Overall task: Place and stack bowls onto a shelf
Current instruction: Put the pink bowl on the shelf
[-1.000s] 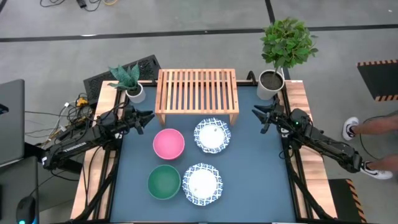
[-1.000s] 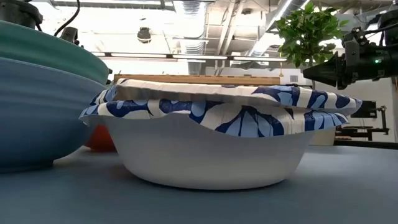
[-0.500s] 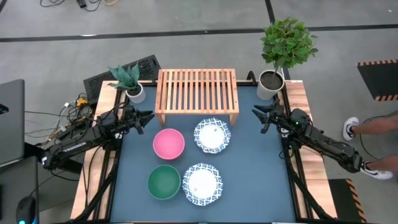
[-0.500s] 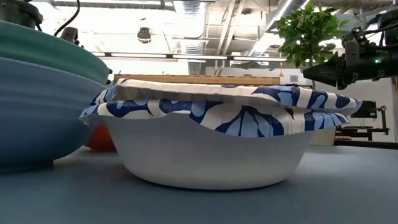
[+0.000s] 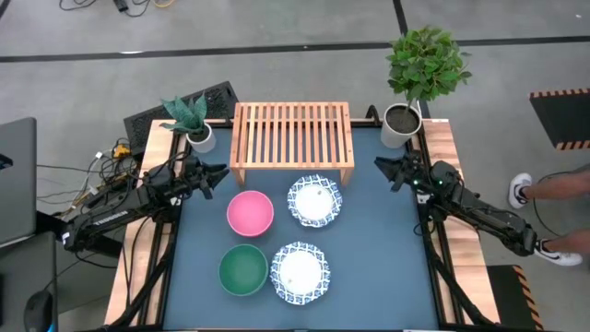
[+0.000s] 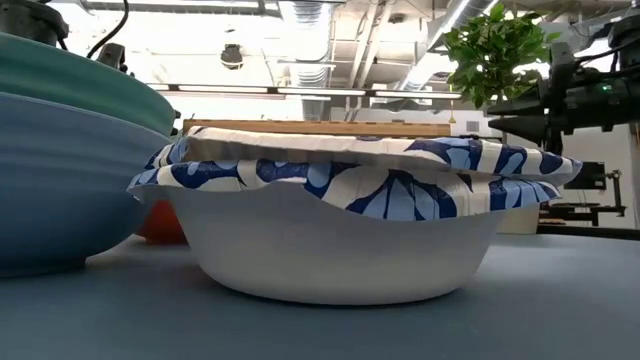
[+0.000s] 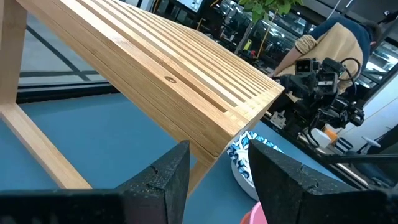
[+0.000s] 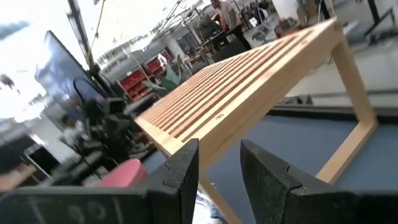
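Note:
Bowls rest base-down in four spots on the blue tabletop in front of the shelf (image 5: 291, 138): a pink bowl (image 5: 250, 212) in a red-orange one, a teal bowl (image 5: 243, 269) in a blue one, and white bowls with blue rims (image 5: 314, 201) (image 5: 300, 271) in the other two spots. The light-wood shelf stands on its two side legs at the far edge, with nothing on its slats. My left gripper (image 5: 219, 178) hovers open by the shelf's left leg, pointing level at it (image 7: 217, 155). My right gripper (image 5: 383, 171) hovers by the right leg, a gap between its fingers (image 8: 219, 155). Neither holds anything.
A small potted plant (image 5: 194, 120) stands at the shelf's far left and a taller one (image 5: 419, 74) at its far right. A laptop (image 5: 17, 175) sits off the table's left. A person's legs (image 5: 553, 198) show at the right. Bare tabletop (image 5: 387, 267) lies near right.
My right gripper has rolled about the line it points along, staying in place by the shelf's right leg; in the low view its fingers now look flatter. The bowls, the shelf and my left gripper have kept still.

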`<state>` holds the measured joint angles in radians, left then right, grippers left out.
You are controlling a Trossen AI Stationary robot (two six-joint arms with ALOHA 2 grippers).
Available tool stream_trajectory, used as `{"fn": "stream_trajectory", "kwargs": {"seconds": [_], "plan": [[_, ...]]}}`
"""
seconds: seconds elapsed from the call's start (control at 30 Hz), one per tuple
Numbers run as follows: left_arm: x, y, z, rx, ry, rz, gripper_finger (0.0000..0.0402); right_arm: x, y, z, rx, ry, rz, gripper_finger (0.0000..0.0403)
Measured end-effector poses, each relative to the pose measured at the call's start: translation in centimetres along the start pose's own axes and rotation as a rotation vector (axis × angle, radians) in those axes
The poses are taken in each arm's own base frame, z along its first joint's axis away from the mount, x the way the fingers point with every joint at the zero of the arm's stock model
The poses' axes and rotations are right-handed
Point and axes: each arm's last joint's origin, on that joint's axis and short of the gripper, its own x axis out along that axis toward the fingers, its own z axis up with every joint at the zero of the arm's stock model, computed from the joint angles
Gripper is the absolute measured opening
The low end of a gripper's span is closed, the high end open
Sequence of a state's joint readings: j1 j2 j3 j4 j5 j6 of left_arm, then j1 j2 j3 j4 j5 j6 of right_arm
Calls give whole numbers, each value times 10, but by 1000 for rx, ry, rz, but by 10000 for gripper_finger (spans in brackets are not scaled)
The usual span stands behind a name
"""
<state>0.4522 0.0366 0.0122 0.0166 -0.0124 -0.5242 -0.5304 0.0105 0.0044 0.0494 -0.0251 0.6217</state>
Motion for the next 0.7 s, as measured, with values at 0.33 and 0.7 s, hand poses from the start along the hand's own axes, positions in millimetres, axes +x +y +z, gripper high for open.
{"fn": "stream_trajectory", "kwargs": {"seconds": [0.33,0.7], "plan": [[0,1,1,-95,-21,23,151,1,-2,-3,4,31,-33,143],[0,1,1,-70,-25,29,151,1,3,3,77,-6,37,143]]}}
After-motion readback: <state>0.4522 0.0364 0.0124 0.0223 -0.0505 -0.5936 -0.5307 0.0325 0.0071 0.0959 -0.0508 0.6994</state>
